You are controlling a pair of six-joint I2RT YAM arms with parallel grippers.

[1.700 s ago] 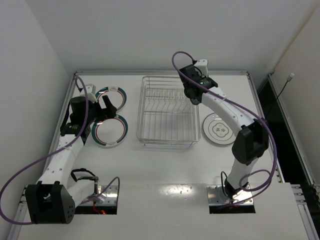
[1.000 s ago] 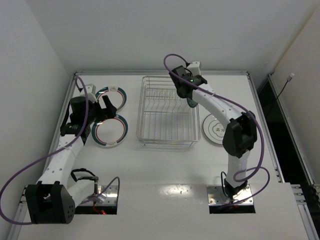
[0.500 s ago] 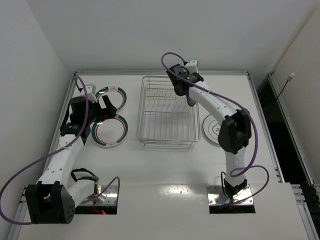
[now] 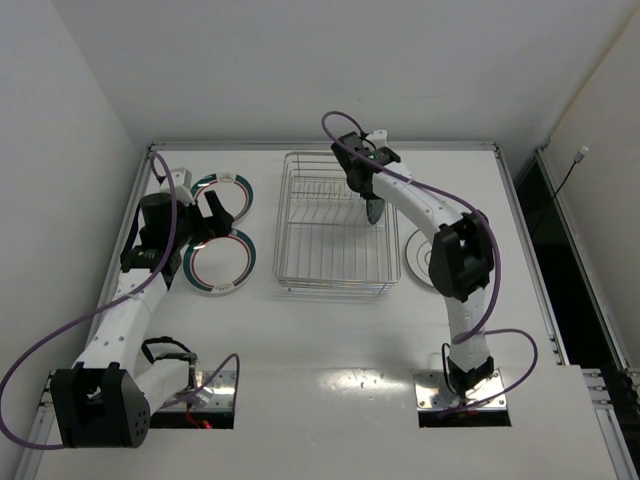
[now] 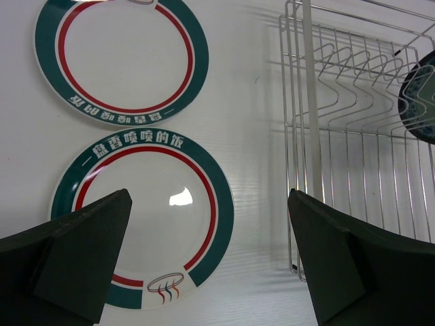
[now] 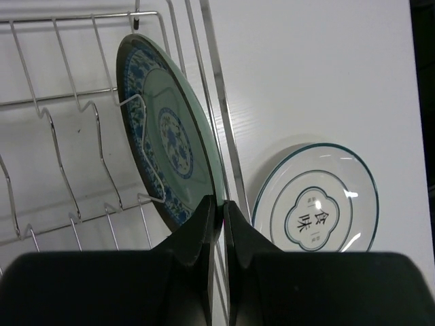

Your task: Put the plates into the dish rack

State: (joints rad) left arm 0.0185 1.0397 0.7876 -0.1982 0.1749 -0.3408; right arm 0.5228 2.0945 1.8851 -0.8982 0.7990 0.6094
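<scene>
My right gripper [image 6: 222, 207] is shut on the rim of the dark teal patterned plate [image 6: 166, 129], holding it on edge among the prongs at the right end of the silver wire dish rack [image 4: 330, 225]. That plate also shows in the top view [image 4: 374, 210] and in the left wrist view [image 5: 420, 95]. The larger white plate with a grey centre mark [image 6: 316, 207] lies flat on the table right of the rack. Two white plates with teal rims, one farther [image 5: 122, 58] and one nearer [image 5: 146, 217], lie flat left of the rack. My left gripper [image 5: 211, 261] hangs open above the nearer one.
The rack's left wall [image 5: 307, 136] stands just right of my left gripper. A raised table rim [image 4: 320, 146] runs along the back. White walls close in on the left and behind.
My right arm has swung left over the rack's right end, carrying the dark teal plate in among the prongs. The left arm has not moved.
</scene>
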